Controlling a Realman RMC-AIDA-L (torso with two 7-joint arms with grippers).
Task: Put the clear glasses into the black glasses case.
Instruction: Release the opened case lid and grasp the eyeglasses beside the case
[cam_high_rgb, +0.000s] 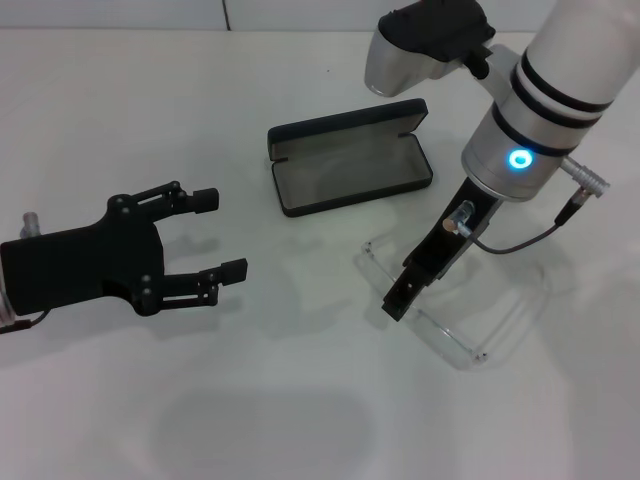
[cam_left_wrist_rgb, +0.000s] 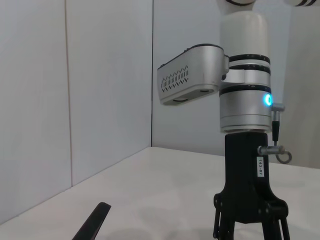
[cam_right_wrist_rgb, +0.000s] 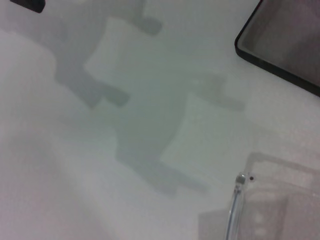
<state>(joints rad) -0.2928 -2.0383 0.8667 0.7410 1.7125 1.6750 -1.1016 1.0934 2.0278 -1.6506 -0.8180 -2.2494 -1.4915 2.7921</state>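
Clear glasses (cam_high_rgb: 470, 320) lie on white bench (cam_high_rgb: 300, 400), just in front of black glasses case (cam_high_rgb: 350, 165), lid open, grey lining up. R gripper (cam_high_rgb: 396, 303) sits low over the frame, fingers open. L gripper (cam_high_rgb: 222, 235) well apart to the left, fingers open, holding nothing.

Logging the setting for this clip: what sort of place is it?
Probably a lab or test bench: a bare white table backed by plain white wall panels, holding only the open black glasses case and the clear glasses between two robot arms.
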